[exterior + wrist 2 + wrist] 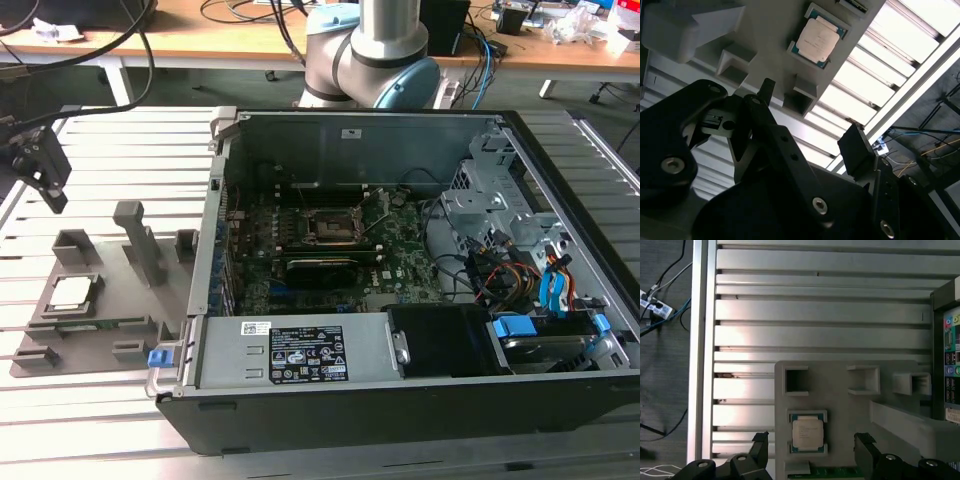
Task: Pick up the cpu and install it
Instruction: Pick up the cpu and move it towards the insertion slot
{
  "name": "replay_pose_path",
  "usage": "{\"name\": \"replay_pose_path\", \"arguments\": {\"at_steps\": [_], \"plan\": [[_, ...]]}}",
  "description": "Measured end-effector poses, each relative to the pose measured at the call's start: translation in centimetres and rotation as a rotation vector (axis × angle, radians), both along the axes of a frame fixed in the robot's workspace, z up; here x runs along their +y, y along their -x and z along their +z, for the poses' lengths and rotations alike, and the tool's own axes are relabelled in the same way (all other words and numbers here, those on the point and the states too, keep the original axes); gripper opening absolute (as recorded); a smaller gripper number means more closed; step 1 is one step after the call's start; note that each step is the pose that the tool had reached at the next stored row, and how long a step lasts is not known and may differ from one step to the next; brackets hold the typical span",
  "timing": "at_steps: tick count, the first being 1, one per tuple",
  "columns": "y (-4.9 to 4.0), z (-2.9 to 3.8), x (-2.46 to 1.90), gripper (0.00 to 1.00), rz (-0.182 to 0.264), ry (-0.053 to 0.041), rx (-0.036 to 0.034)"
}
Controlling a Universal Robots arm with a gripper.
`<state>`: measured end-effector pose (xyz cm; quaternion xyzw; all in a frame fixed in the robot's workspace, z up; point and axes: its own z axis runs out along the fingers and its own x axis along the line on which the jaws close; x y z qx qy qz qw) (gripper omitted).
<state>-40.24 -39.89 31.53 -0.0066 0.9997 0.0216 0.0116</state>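
1. On the grey holder point(115, 300), in a framed pocket, the cpu point(72, 291) lies flat, metal top up, probably to fix its position for grasping.
2. Above the holder the hand point(812, 442) hangs empty, fingers point(761, 440) apart, well clear of the cpu.
3. Beside the holder, the exterior view adds the open computer case point(300, 350) and socket point(330, 228); both wrist views show the finger gap.

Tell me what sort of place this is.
Probably a robotics lab bench: an open computer case on a slotted aluminium table, a grey fixture tray holding the cpu, cable-strewn desks behind.
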Motion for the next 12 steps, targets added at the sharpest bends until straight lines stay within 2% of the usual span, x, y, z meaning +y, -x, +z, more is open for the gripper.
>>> {"name": "replay_pose_path", "arguments": {"at_steps": [12], "plan": [[0.00, -0.77, 0.00, 0.78, 0.000, 0.0000, 0.0000]]}}
